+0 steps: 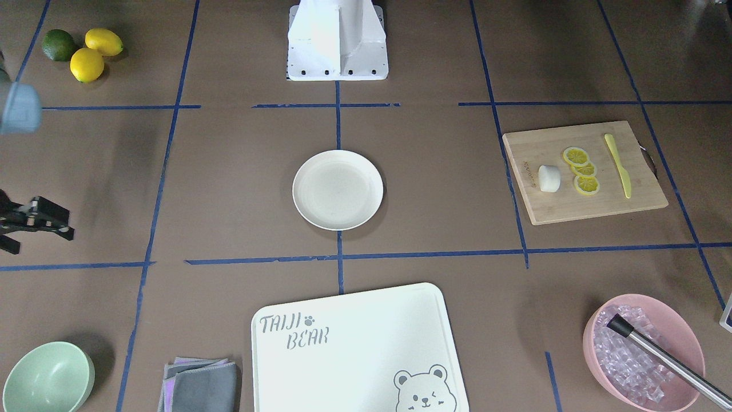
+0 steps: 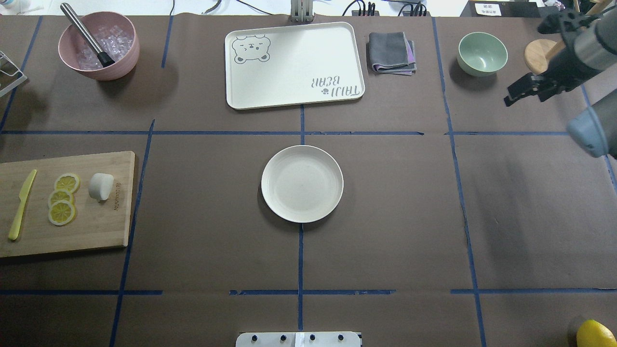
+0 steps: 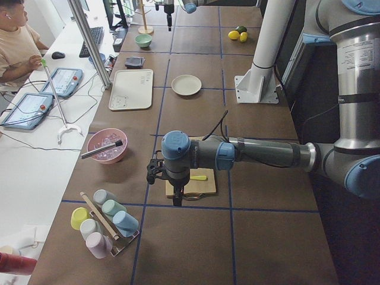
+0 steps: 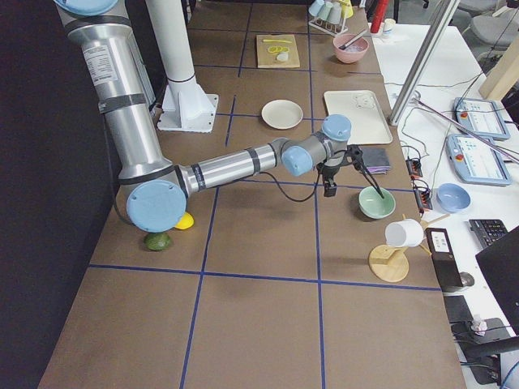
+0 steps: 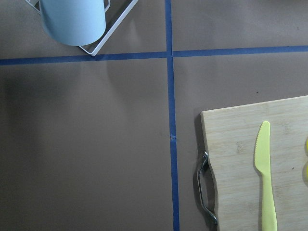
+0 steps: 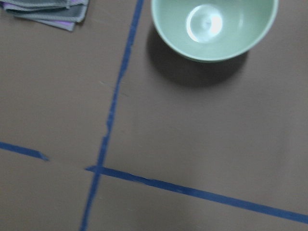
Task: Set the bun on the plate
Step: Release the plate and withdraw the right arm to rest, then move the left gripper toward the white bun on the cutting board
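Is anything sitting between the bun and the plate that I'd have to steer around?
Nothing visible. The bun lies on the wooden board; the lemon slices are on its far side from the plate. Only bare table lies between.

"TAIJI BEAR" is printed in grey letters, with a small paw mark beside it, on the white rectangular plastic board (image 1: 366, 320). A faint stamp is seen on the bamboo cutting board (image 1: 595, 209), but it is too small to be read.

Brown table (image 2: 395, 217) gridded with blue tape (image 2: 300, 260), white side desk (image 3: 29, 190), metal post (image 3: 90, 44)
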